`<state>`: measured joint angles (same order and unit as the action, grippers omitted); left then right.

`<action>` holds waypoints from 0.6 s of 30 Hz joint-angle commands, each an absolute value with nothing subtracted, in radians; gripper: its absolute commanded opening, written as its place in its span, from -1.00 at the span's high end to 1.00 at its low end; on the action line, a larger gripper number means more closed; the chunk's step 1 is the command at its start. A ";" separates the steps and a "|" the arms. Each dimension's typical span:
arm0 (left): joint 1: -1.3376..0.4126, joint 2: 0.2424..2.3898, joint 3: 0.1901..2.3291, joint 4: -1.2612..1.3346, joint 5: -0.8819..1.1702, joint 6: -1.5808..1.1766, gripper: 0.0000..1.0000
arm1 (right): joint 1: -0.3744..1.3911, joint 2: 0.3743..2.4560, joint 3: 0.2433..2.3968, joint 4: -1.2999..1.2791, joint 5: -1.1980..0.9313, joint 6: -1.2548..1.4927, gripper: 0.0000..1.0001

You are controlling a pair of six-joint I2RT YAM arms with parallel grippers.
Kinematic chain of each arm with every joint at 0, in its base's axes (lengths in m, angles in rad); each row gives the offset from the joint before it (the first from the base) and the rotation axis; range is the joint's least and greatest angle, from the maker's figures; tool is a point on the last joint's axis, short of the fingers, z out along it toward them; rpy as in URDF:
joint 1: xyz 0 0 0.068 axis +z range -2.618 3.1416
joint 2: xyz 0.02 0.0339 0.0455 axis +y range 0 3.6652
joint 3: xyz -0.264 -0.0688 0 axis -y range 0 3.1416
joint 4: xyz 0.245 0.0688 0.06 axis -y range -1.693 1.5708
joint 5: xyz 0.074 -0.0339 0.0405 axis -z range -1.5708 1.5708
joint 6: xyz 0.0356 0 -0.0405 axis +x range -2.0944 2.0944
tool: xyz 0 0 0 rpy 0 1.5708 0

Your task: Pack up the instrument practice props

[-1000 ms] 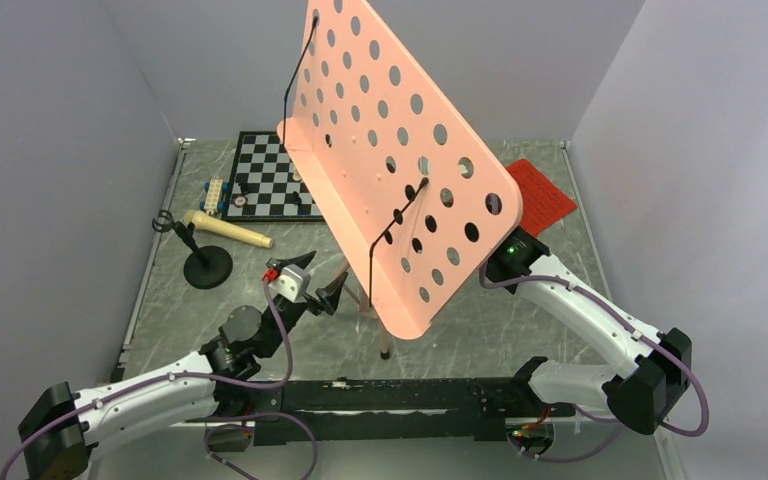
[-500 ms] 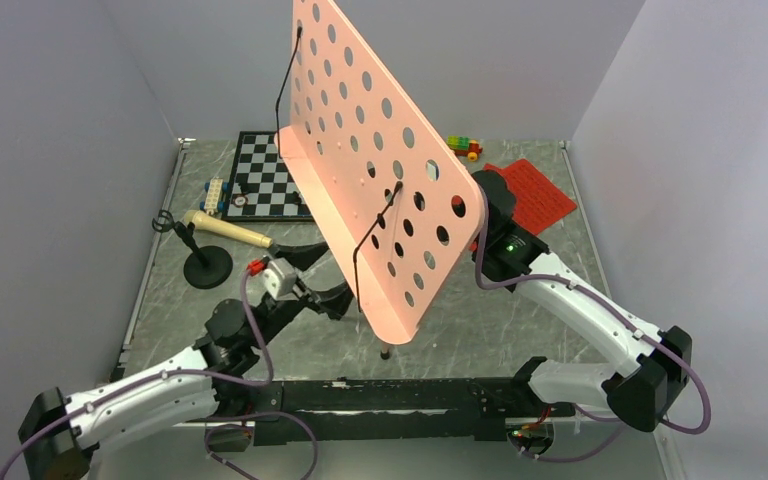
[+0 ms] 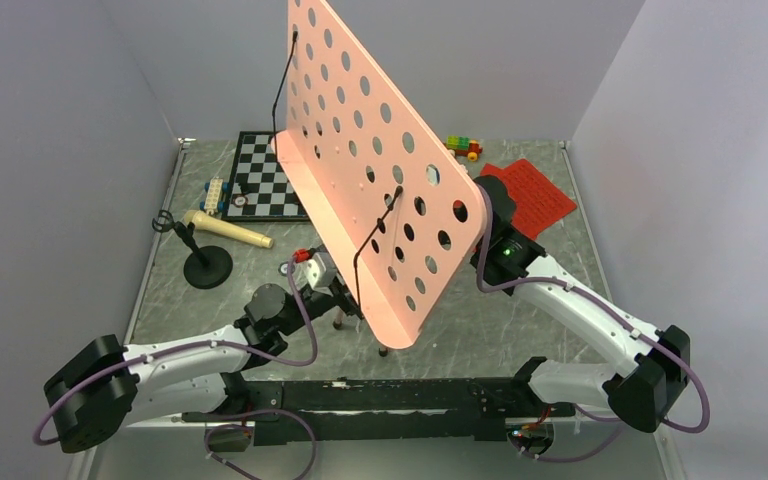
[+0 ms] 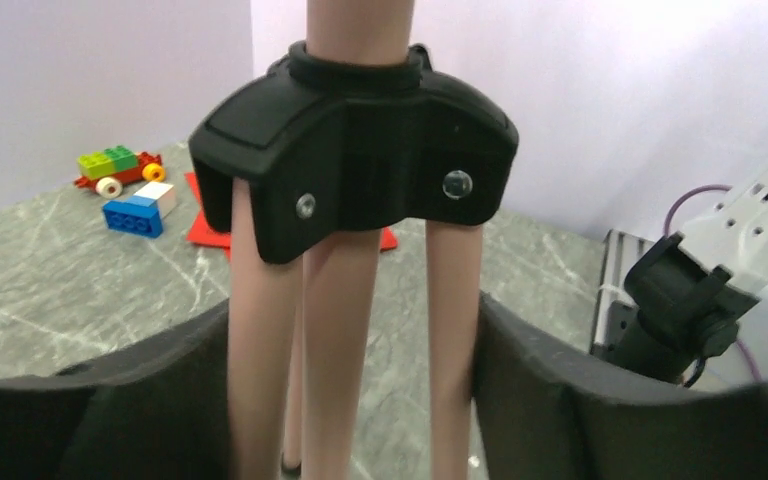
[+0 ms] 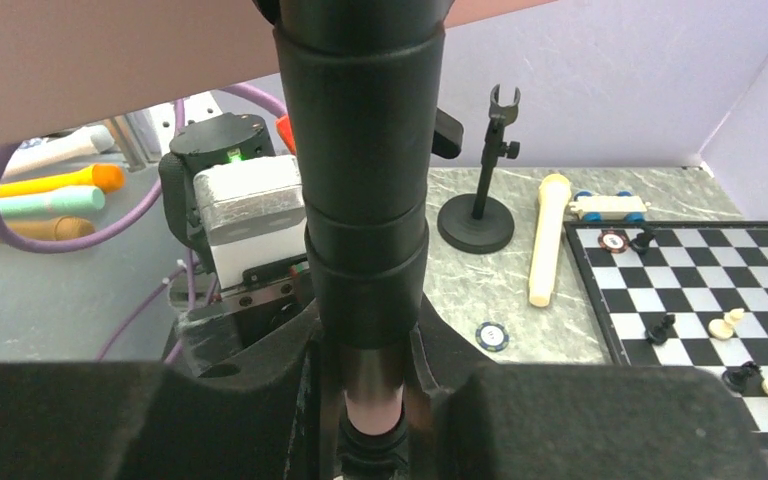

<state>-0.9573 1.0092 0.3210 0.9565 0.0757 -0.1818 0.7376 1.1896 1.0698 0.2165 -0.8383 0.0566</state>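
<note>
The stiff music stand (image 3: 380,170) looks tippy: our right claw (image 5: 365,400) clamps its pole (image 5: 360,200), our left claw (image 4: 355,395) rings its legs (image 4: 340,330), tight or not we cannot tell.

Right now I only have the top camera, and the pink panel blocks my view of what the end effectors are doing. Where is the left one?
Observer: Left wrist view: the left end effector brackets the music stand's three tripod legs, just under the black hub.
Operator: Squeezing them?
Observer: Can't tell. Its fingers sit right beside the outer legs.
Operator: And the right one?
Observer: Right wrist view: the right end effector is shut on the stand's black post.
</note>
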 commanded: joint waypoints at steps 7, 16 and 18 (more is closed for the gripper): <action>-0.959 1.009 0.364 0.988 0.086 -0.142 0.86 | 0.771 1.165 1.056 0.290 -0.884 0.064 0.91; -1.001 0.920 0.350 0.886 -0.024 -0.055 1.00 | 0.822 1.136 1.040 0.350 -0.789 0.090 0.44; -1.019 0.904 0.349 0.859 -0.069 -0.026 1.00 | 0.843 1.121 1.034 0.355 -0.737 0.092 0.32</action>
